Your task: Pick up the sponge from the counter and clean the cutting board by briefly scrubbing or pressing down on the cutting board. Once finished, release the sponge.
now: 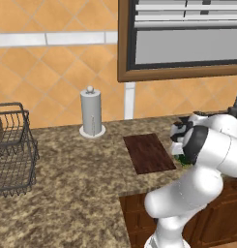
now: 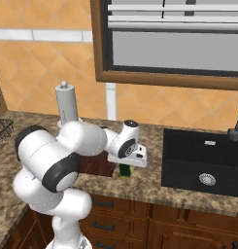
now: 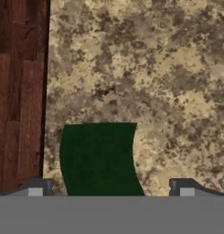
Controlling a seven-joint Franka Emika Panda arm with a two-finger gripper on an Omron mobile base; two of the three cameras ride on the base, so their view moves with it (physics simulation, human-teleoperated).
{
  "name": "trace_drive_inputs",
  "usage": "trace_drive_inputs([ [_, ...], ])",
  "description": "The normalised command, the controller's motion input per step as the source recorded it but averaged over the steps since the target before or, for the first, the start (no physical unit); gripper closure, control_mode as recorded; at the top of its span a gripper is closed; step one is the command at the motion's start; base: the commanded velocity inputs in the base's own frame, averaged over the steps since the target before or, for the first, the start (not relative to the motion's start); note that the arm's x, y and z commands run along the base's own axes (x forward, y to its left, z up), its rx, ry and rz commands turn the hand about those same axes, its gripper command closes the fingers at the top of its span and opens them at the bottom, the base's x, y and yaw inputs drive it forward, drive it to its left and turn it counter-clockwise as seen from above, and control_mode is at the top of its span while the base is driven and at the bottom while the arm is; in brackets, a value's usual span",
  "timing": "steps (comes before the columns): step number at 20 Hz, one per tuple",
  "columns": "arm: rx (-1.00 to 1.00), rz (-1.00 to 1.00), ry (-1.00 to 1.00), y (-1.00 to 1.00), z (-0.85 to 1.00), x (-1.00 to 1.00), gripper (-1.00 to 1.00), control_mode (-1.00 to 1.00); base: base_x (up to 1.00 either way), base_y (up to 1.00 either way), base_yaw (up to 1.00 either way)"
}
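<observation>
Granite surface (image 3: 168, 68): we see the dark green sponge (image 3: 98, 157) just beside the cutting board (image 3: 17, 91), its long axis parallel to the board's edge, between wide-spread pincer (image 3: 109, 189) tips.

No readable text or labels appear anywhere.

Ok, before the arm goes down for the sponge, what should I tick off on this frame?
1. End effector open: ok.
2. Dark green rectangular sponge between the fingertips: ok.
3. Sponge lying flat on the speckled brown granite counter: ok.
4. Sponge apart from the reddish-brown wooden cutting board: ok, a strip of counter between.
5. Fingertips touching the sponge: no.
6. Cutting board surface free for scrubbing: ok in the left base view.
</observation>
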Motion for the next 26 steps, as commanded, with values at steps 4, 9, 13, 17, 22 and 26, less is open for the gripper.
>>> trace_drive_inputs([
  [4, -0.02, 0.00, 0.03, 0.00, -0.43, 0.01, -1.00, -1.00, 0.00, 0.00, 0.00],
  [9, -0.01, 0.00, 0.00, 0.00, -0.32, -0.05, -1.00, -1.00, 0.00, 0.00, 0.00],
  [13, 0.00, 0.00, 0.00, 0.03, -0.17, -0.18, -1.00, -1.00, 0.00, 0.00, 0.00],
  [17, 0.00, 0.00, 0.00, 0.04, -0.09, -0.11, -1.00, -1.00, 0.00, 0.00, 0.00],
  [22, 0.00, 0.00, 0.00, 0.08, -0.10, -0.18, -1.00, -1.00, 0.00, 0.00, 0.00],
  [26, 0.00, 0.00, 0.00, 0.00, -0.02, -0.20, -1.00, -1.00, 0.00, 0.00, 0.00],
])
